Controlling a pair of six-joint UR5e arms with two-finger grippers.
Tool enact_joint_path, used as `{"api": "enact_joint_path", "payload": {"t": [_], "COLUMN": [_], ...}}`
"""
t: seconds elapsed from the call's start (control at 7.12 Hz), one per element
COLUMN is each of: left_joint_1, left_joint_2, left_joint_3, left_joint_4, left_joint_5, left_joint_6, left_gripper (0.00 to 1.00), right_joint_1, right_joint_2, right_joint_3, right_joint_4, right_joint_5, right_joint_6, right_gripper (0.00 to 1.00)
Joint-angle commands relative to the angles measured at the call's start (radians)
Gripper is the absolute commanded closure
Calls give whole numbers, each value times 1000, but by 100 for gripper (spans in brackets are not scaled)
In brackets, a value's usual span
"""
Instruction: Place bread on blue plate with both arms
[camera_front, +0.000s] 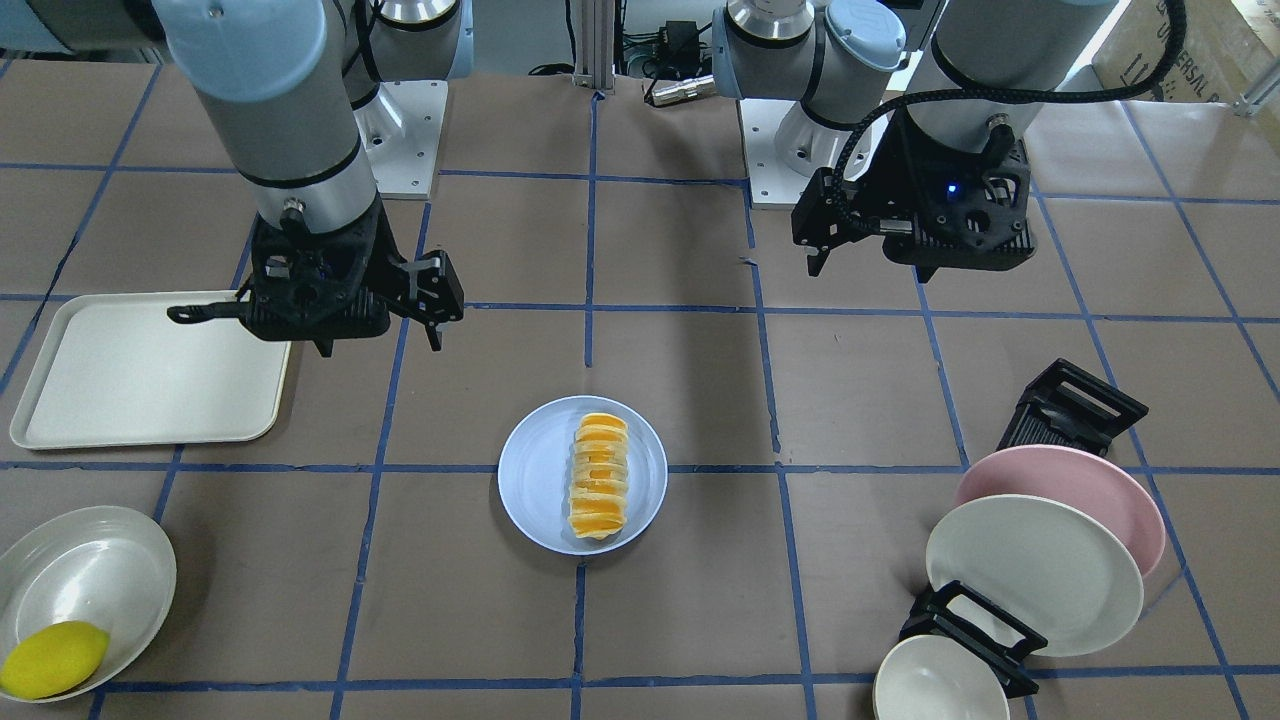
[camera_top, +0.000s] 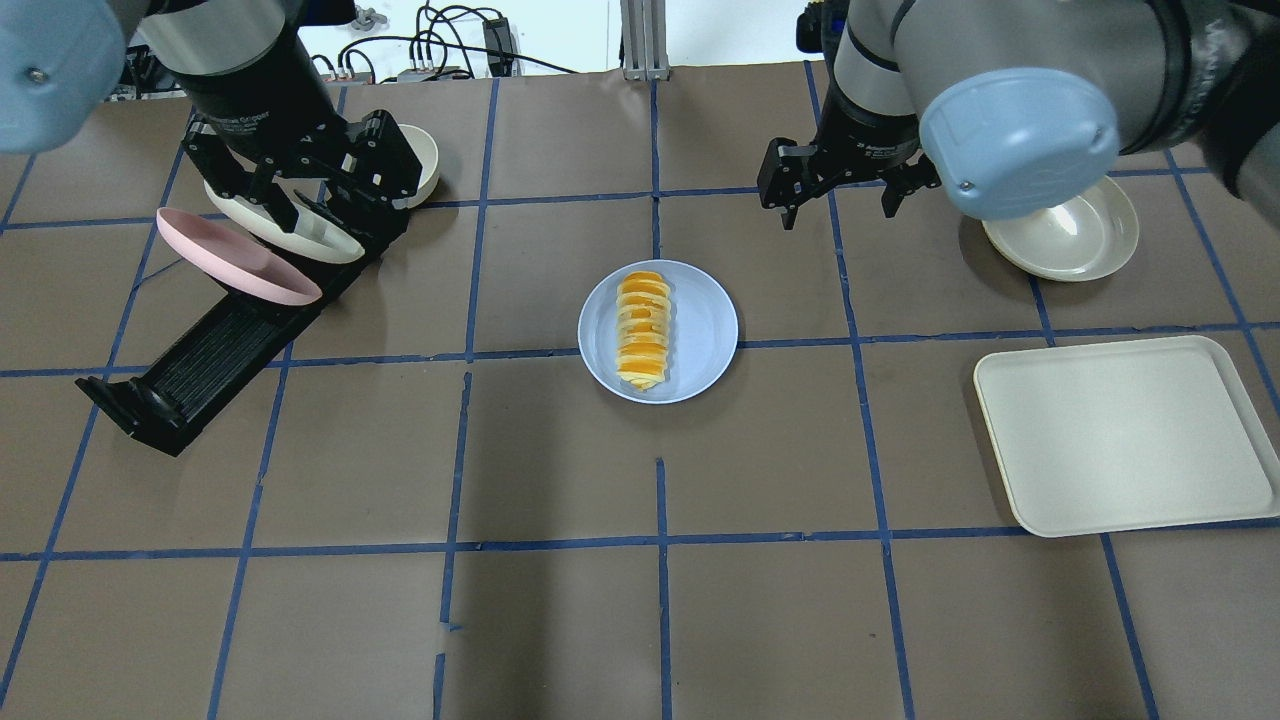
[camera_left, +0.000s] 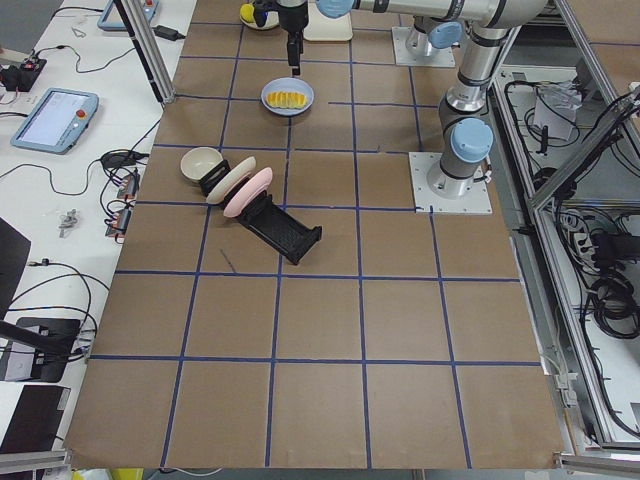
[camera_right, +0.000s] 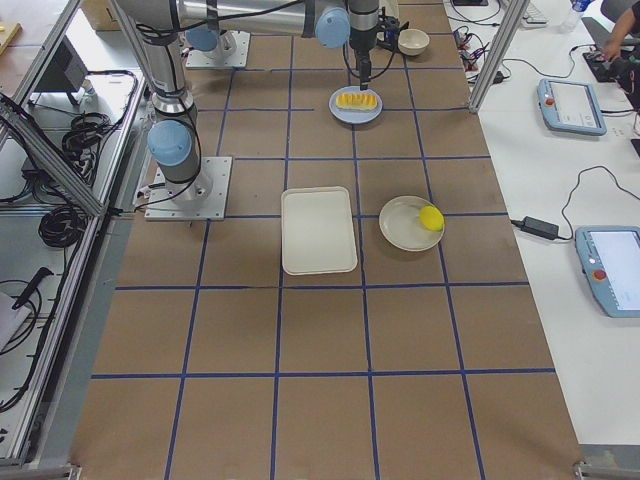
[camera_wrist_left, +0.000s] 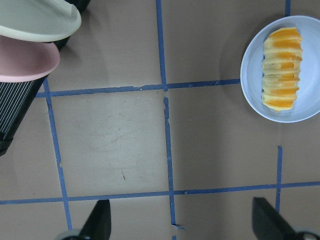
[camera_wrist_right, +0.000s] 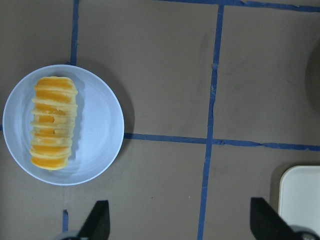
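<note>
Left fingers and right fingers, cut off at the frame's edge, stand spread and empty. The soft, ridged bread lies on the round matte blue plate, mid-tabletop, between both arms.

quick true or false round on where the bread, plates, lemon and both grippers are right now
1. The bread lies on the blue plate. True.
2. The left gripper is shut on the bread. False: it is open, holds nothing, and hangs off to one side of the plate.
3. The lemon lies on the blue plate beside the bread. False: it lies in a cream dish, well apart from that plate.
4. The pink plate leans in the black rack next to a cream-white plate. True.
5. The right gripper is open. True.
</note>
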Motion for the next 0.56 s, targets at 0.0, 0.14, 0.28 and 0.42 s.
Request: {"api": "enact_joint_path", "payload": {"t": [0.0,0.14,0.28,0.42], "left_joint_1": [0,13,11,11], "left_joint_2": [-8,-2,24,41], "left_joint_3": [-27,-60,-91,-96], "left_joint_4": [76,70,76,63], "left_joint_5": [-2,4,4,21], "left_joint_6": [-3,9,6,9], "left_gripper": [0,0,0,0], "right_joint_1": [-18,-24,-21,-23], "right_joint_2": [-87,-94,-124,-155], "right_joint_3": [3,4,4,3], "right_joint_4": [117,119,133,215], "right_joint_5": [-10,-8,-2,-1], "right_joint_6": [-47,-53,-53,-53], "right_gripper": [0,0,0,0]}}
